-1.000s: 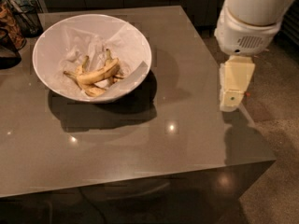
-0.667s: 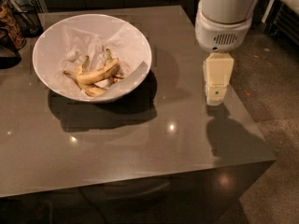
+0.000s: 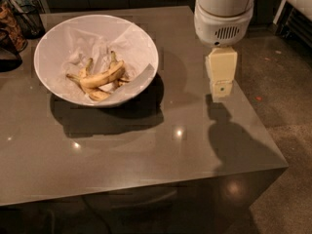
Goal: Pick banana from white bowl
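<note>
The white bowl (image 3: 51,79) stands on the left part of the grey table, lined with crumpled white paper. The banana (image 3: 103,76), thick, curved and yellow with brown blotches, lies across its bottom among thinner yellow-brown banana pieces (image 3: 97,95). My gripper (image 3: 222,87) hangs below the white arm (image 3: 222,11) over the table's right part, well to the right of the bowl and above the surface. It holds nothing that I can see.
The table (image 3: 146,155) has its right edge just beyond the gripper and its front edge near the bottom. Dark objects, a basket among them (image 3: 12,26), stand at the far left. Speckled floor lies to the right.
The arm and gripper have moved left, from near the table's right edge to further in over the table, closer to the bowl. The bowl and banana have not moved.
</note>
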Controlling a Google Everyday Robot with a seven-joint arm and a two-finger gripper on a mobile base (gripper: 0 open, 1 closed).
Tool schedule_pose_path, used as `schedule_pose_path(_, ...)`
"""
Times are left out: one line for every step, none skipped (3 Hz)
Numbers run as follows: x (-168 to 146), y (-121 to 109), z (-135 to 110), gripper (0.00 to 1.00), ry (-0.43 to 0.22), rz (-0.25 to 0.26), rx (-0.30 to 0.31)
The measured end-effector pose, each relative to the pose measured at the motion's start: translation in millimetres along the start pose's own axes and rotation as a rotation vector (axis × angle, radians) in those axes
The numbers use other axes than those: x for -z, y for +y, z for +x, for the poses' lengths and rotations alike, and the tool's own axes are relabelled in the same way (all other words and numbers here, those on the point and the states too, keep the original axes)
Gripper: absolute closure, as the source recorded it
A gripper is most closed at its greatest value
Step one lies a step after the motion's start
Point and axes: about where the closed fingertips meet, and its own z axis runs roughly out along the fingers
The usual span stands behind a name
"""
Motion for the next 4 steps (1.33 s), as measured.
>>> schedule_pose_path(5,-10,-16,0.00,0.003,0.007,0.099)
schedule_pose_path(6,-24,-35,0.00,-0.004,-0.005,0.198)
schedule_pose_path(9,-44,-55,0.00,-0.001,0.019,0.237)
schedule_pose_path(9,-51,-61,0.00,-0.018,0.047,0.239)
